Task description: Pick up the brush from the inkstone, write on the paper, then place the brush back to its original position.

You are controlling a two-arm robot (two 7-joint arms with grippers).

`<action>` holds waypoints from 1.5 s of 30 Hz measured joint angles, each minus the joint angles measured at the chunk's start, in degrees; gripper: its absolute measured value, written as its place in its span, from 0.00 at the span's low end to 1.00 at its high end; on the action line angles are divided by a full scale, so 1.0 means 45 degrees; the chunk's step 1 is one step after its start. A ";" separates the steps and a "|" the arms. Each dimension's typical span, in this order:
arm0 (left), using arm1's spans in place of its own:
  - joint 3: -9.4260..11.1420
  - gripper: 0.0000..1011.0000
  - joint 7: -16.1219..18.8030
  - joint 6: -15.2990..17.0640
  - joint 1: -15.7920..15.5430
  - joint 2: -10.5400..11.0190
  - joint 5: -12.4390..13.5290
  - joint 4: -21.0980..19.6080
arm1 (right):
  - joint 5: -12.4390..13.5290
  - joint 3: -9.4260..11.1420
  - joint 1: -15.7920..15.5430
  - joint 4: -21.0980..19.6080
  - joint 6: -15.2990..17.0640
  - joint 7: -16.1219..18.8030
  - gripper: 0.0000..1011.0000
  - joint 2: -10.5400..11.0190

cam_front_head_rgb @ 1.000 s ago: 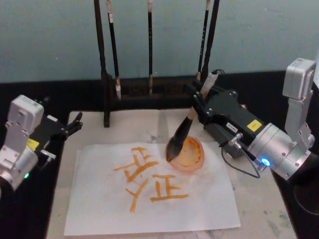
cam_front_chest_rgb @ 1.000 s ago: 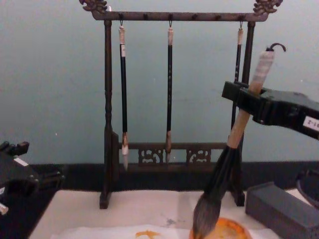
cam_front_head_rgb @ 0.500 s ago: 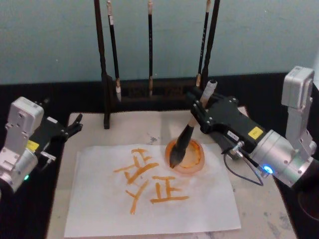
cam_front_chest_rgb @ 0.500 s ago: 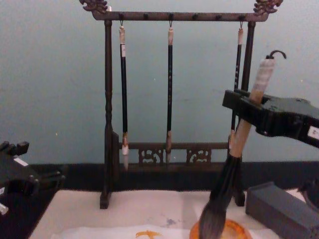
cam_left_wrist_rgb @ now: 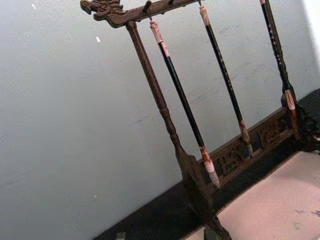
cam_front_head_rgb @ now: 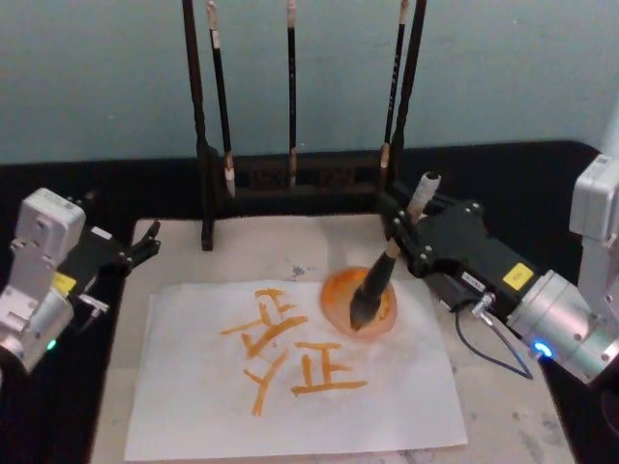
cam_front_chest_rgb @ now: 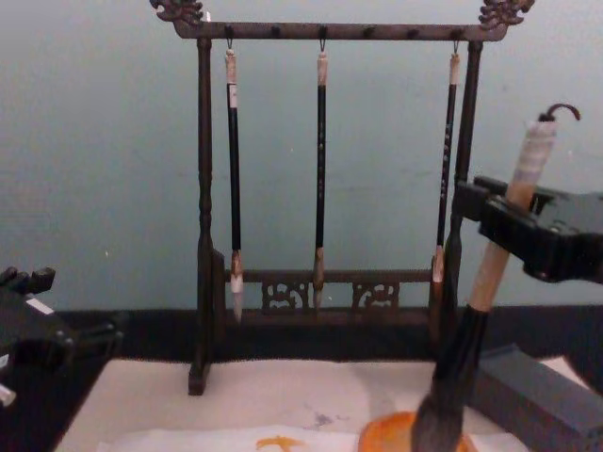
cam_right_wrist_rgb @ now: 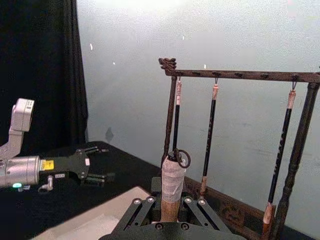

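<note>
Right gripper (cam_front_head_rgb: 399, 235) pinches the brush (cam_front_head_rgb: 373, 290) by its pale handle, tilting it so the bristles dip into the orange inkstone (cam_front_head_rgb: 332, 290) at the far right corner of the paper (cam_front_head_rgb: 290, 396). Orange characters already cover the sheet, so this looks like the return. Left gripper (cam_front_head_rgb: 145, 242) is parked at the surface's left edge, fingers spread. Its wrist view faces the brush rack (cam_left_wrist_rgb: 164, 115) — idle. In the right wrist view, the handle's corded end rises between the clamping jaws. In the chest view, the brush leans with its tip low over the dish — lifting seems next.

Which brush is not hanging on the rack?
The thick pale-handled brush: the right gripper holds it, tip in the orange dish. The three thin ones hang.
</note>
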 joint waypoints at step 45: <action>0.0000 1.00 0.0000 0.0001 0.0000 0.0000 0.0000 0.0001 | -0.1029 0.0487 -0.1262 -0.0503 -0.0224 0.0662 0.17 0.0058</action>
